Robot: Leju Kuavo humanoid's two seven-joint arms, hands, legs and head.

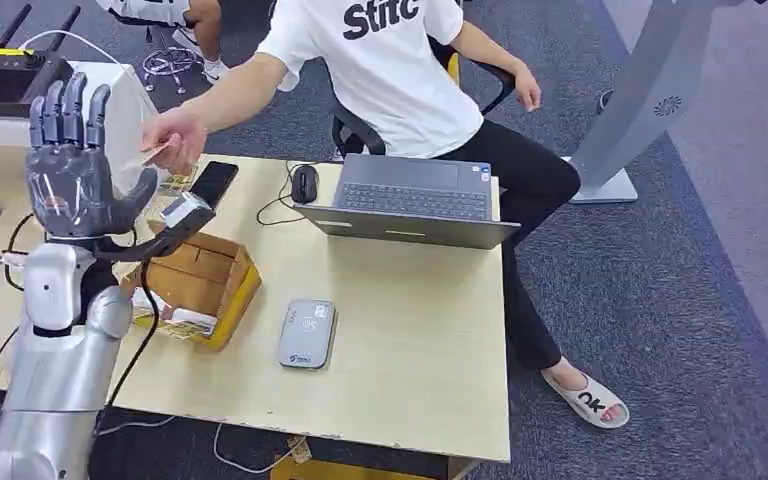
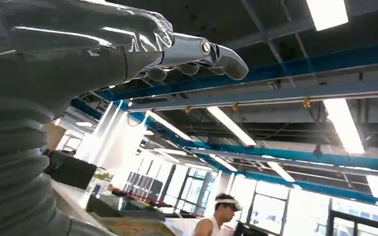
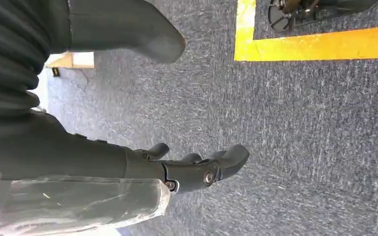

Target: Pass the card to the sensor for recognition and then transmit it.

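Note:
A person in a white shirt holds a small card in a hand stretched over the table's far left part. My left hand is raised upright just left of it, palm showing, fingers apart and holding nothing; its fingers point at the ceiling in the left wrist view. A grey card sensor lies flat on the wooden table near the front edge. My right hand hangs over the carpeted floor with fingers spread and nothing in them.
An open cardboard box stands left of the sensor. A laptop, a mouse and a black phone lie at the far side. A grey stand rises at the right on the carpet.

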